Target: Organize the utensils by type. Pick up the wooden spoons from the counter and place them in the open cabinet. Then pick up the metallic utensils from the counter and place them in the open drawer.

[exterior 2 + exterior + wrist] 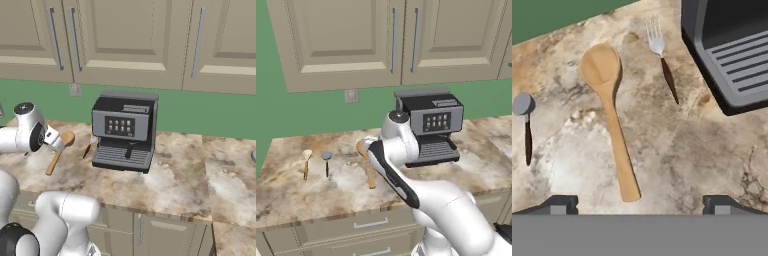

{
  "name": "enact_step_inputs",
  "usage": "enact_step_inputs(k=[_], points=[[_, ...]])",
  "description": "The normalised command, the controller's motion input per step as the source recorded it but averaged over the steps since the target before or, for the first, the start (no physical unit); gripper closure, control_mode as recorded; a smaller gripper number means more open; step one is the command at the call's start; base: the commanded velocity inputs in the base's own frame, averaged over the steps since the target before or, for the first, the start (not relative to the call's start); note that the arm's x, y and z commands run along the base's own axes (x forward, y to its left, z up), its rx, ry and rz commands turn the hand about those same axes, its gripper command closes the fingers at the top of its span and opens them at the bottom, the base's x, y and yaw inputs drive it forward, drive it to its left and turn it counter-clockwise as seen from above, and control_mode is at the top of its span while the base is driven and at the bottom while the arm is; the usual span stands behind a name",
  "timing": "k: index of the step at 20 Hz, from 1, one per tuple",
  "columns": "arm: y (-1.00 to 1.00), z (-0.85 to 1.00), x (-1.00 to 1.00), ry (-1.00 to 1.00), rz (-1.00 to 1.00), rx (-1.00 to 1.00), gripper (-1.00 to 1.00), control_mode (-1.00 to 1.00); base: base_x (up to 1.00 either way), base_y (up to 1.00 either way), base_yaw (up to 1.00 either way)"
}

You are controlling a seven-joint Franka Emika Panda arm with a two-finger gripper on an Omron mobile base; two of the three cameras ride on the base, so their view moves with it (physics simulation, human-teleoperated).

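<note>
The counter (291, 192) is a beige-and-brown marbled slab against a green wall, with beige drawer fronts below and shut cabinet doors (346, 40) above; no cabinet or drawer seen here stands open, and nothing lies inside one.

In the hand view the fingers (639, 204) stand wide apart and hold nothing, one dark tip at 7 o'clock and the other at 5 o'clock. Between them, reaching up toward 11 o'clock, lies the large wooden spoon (609, 117), flat on the stone, bowl at the far end. At 9 o'clock lies the round-headed metal utensil (525, 125). At 1 o'clock lies a small fork (662, 57) with a dark handle, just beside the coffee machine (732, 50) at 2 o'clock.

In the left base view the small wooden spoon (306, 162) lies at 9 o'clock, just beside the round-headed one.
</note>
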Motion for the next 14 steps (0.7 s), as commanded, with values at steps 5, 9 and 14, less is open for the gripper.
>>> enact_step_inputs(k=[5, 9, 14], points=[[0.16, -0.3, 0.56, 0.0, -0.08, -0.12, -1.0, -1.0, 0.0, 0.0, 0.0], [0.02, -0.27, 0.55, 0.0, -0.04, -0.02, -1.0, -1.0, 0.0, 0.0, 0.0], [0.02, -0.29, 0.54, 0.01, -0.02, 0.0, -1.0, -1.0, 0.0, 0.0, 0.0]])
